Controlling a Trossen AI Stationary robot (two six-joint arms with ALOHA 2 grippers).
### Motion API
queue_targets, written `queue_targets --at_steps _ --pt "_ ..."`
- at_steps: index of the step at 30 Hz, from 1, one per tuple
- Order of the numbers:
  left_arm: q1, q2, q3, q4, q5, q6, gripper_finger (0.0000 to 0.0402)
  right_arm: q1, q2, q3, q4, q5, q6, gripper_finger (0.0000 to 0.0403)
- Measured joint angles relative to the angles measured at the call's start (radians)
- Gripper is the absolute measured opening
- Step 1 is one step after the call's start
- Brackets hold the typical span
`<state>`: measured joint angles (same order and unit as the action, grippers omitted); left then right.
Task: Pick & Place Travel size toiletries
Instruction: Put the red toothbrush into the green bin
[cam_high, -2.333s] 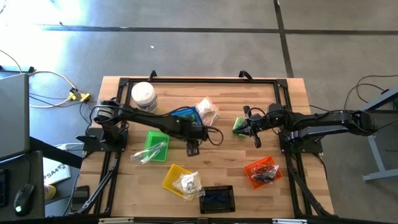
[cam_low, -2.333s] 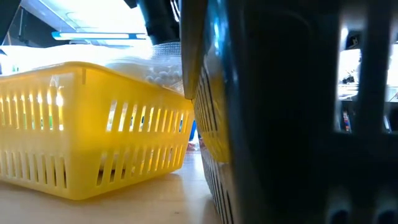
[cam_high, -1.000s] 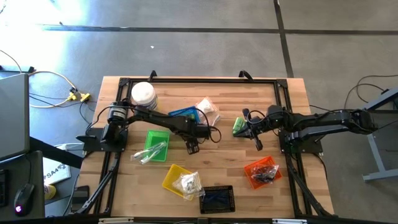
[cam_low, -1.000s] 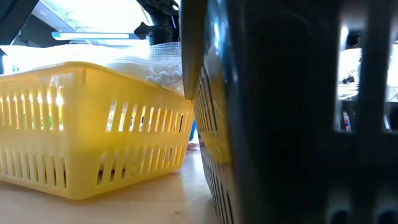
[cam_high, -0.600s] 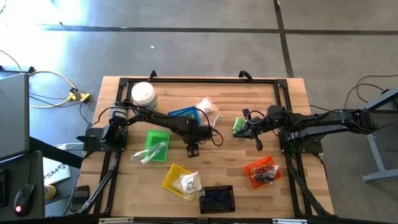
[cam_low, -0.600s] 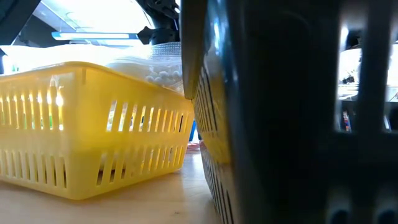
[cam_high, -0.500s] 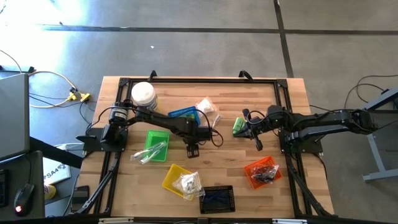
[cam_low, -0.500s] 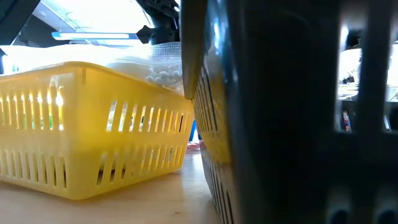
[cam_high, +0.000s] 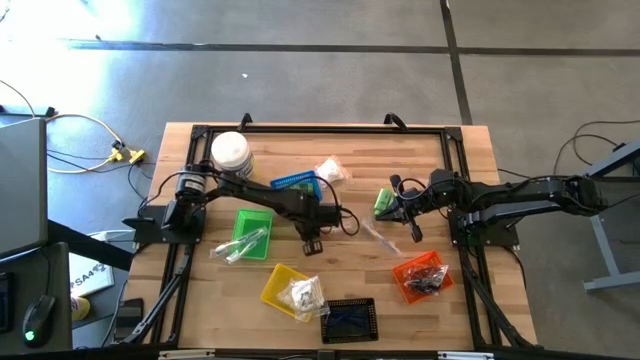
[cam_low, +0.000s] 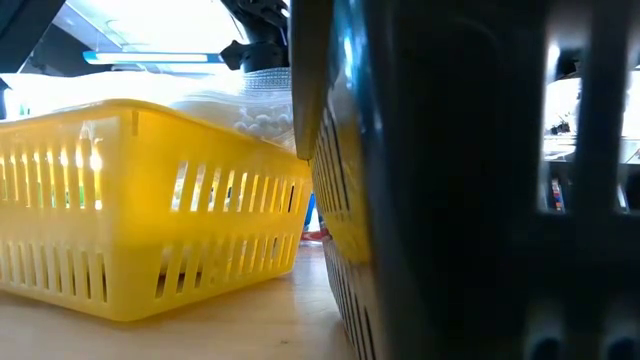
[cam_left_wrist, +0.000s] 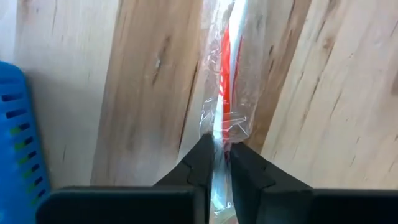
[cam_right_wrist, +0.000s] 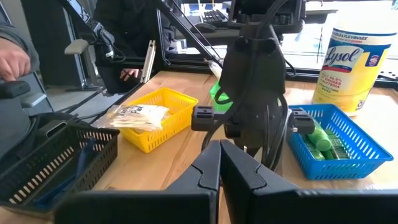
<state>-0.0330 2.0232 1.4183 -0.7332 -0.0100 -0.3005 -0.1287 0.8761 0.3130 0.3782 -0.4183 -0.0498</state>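
On the wooden worktop, the left tool pinches one end of a clear sachet holding a red-and-white stick, lying flat near the blue basket, while the right tool waits, fingers pressed together, beside the orange basket.

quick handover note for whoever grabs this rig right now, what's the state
Left gripper: shut on a clear sachet at the table's middle.
Right gripper: shut, empty, waiting on the right side.
Done: sachets in the green basket, white packets in the yellow basket, dark pieces in the orange basket.
Left: the gripped sachet, a loose white packet, a green item by the right gripper.
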Motion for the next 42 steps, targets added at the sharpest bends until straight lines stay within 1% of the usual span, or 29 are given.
queue_targets --at_steps 3,6,8,14,17,23,25,27,30,33,34,36,38,42 --pt "-0.002 0.004 0.022 -0.036 -0.029 -0.016 0.0038 0.000 0.000 0.000 0.000 0.000 -0.001 0.0002" --pt "-0.014 0.001 0.052 -0.093 -0.104 -0.009 0.0019 0.000 0.000 0.000 0.000 0.000 -0.007 0.0002" --pt "-0.020 -0.014 0.075 -0.100 -0.146 0.008 0.0012 0.000 0.000 0.000 0.000 0.000 -0.007 0.0002" --pt "-0.043 -0.103 0.105 -0.112 -0.180 0.053 0.0017 0.000 0.000 0.000 -0.001 0.000 -0.007 0.0002" --pt "-0.055 -0.178 0.107 -0.132 -0.222 0.061 0.0012 0.000 0.000 0.000 -0.003 -0.001 -0.004 0.0002" --pt "-0.079 -0.389 0.107 -0.293 -0.412 0.035 0.0012 0.000 0.000 0.000 0.002 -0.004 -0.002 0.0002" --pt "-0.089 -0.466 0.107 -0.366 -0.470 -0.006 0.0012 0.000 0.000 0.000 0.002 -0.004 -0.001 0.0002" --pt "-0.102 -0.533 0.106 -0.468 -0.506 -0.098 0.0012 0.000 0.000 0.000 0.007 -0.005 0.000 0.0002" --pt "-0.108 -0.608 0.106 -0.656 -0.504 -0.306 0.0012 0.000 0.000 0.000 0.004 -0.009 0.003 0.0002" --pt "-0.136 -0.637 0.105 -0.829 -0.472 -0.466 0.0012 0.000 0.000 0.000 -0.002 -0.008 0.003 0.0002" --pt "-0.148 -0.639 0.100 -0.852 -0.446 -0.500 0.0012 0.000 0.000 0.000 -0.001 -0.009 0.003 0.0002" --pt "-0.163 -0.648 0.074 -0.822 -0.358 -0.509 0.0012 0.000 0.000 0.000 -0.001 -0.008 0.003 0.0002" --pt "-0.182 -0.649 0.042 -0.839 -0.288 -0.536 0.0012 0.000 0.000 0.000 0.000 -0.008 0.002 0.0002" --pt "-0.193 -0.644 -0.089 -0.834 -0.143 -0.587 0.0012 0.000 0.000 0.000 0.000 -0.008 0.001 0.0002"
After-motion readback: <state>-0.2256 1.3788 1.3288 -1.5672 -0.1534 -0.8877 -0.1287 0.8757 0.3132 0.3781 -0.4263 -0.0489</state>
